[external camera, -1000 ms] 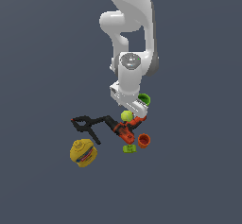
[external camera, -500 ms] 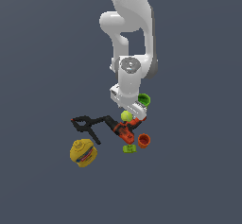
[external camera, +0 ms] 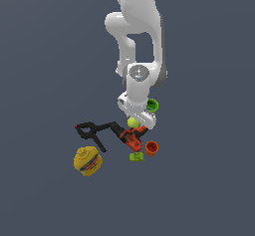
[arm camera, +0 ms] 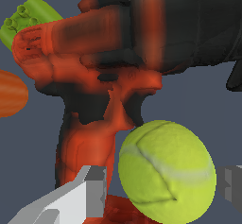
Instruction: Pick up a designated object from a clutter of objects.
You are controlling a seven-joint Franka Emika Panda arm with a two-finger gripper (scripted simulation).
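The tennis ball [external camera: 133, 122] is yellow-green with pale seams and rests against the red-black drill [external camera: 130, 136] in the middle of the clutter. My gripper [external camera: 135, 118] is lowered straight over it. In the wrist view the tennis ball [arm camera: 165, 171] sits between my two grey fingertips [arm camera: 92, 190], with a thin gap showing on one side. The gripper [arm camera: 163, 186] is open around the ball. The drill [arm camera: 118, 76] lies right in front of the ball.
A green cup [external camera: 152, 105] stands beside the hand at the exterior view's right. An orange cup [external camera: 151, 148] and a green block [external camera: 135, 156] lie in front of the drill. A black clamp [external camera: 94, 130] and a yellow bottle [external camera: 87, 160] are at the left.
The hand has come down a little toward the tennis ball. The ball and the other items have not moved.
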